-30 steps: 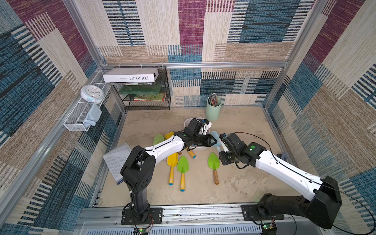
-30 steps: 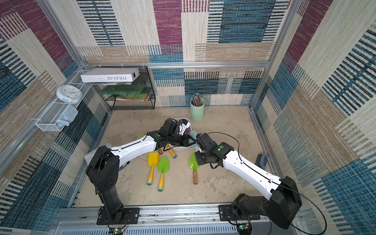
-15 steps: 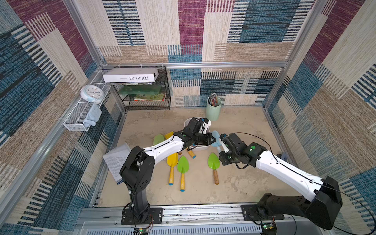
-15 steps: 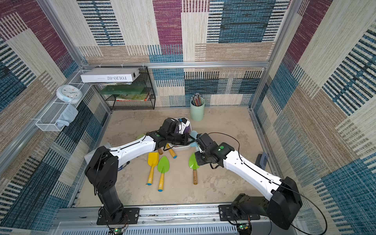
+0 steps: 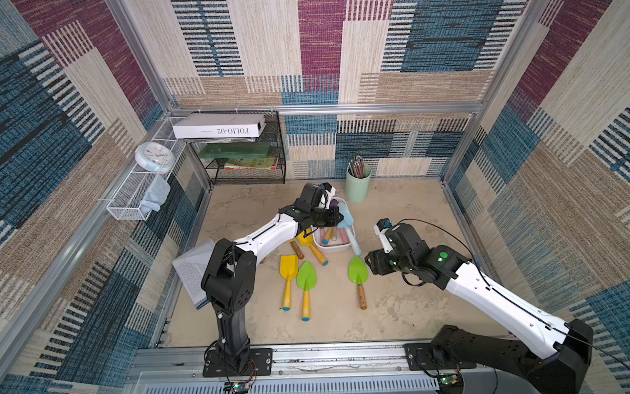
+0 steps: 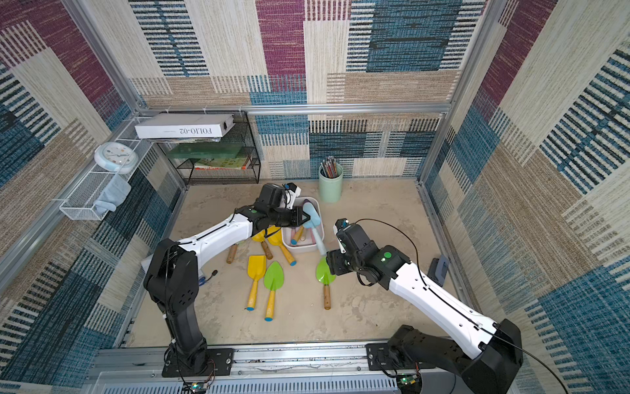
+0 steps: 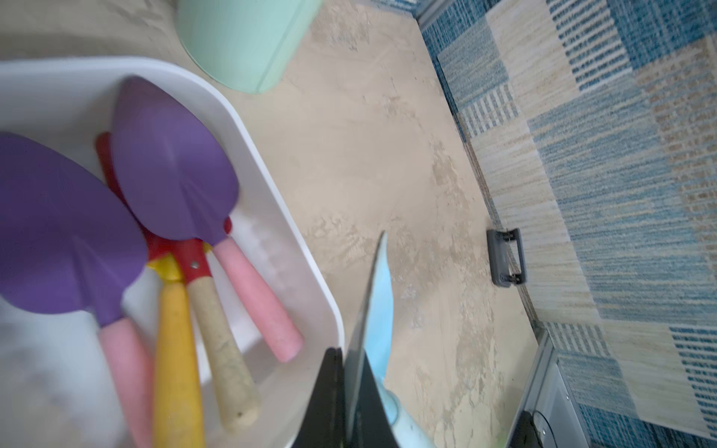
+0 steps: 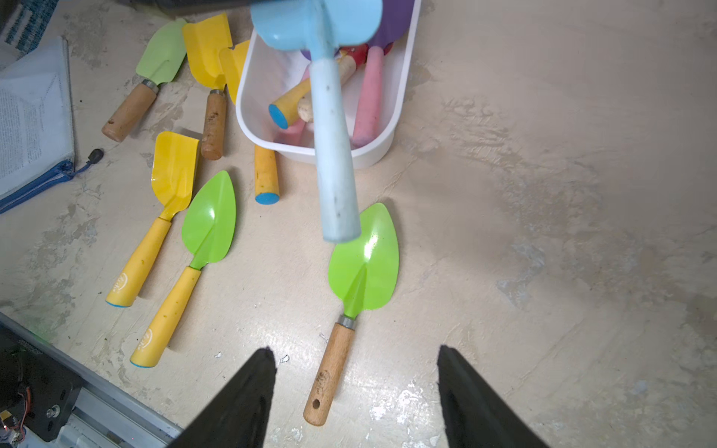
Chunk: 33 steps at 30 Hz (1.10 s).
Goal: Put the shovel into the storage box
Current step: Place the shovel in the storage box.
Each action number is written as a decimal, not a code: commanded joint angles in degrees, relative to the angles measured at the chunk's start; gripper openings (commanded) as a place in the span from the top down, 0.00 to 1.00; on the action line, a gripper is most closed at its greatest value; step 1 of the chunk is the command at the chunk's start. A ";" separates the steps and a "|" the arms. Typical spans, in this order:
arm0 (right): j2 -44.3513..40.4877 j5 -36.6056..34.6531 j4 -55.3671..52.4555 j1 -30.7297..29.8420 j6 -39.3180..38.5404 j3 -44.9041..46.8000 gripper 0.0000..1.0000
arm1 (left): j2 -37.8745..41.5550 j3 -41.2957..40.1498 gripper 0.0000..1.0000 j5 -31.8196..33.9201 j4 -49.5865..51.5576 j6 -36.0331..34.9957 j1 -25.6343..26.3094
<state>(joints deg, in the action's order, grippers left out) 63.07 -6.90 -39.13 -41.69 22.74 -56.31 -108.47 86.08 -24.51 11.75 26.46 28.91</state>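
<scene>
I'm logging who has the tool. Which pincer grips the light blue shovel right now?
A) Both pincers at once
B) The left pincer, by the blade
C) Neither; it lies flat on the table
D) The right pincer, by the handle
B: the left pincer is shut on the blade of the light blue shovel, while the right pincer stands open, clear of its handle.

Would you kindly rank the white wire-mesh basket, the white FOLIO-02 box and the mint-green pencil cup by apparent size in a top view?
1. White wire-mesh basket
2. White FOLIO-02 box
3. Mint-green pencil cup
</scene>
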 commanded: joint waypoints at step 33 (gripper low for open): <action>1.44 0.10 2.64 0.37 -0.82 2.77 0.32 | -23.28 29.58 1.00 -15.85 14.05 -8.18 -10.72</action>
<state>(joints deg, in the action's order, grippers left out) 64.64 -7.20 -37.80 -41.36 21.65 -53.87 -130.87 114.52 -40.36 27.90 17.91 17.87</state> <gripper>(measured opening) 0.677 0.042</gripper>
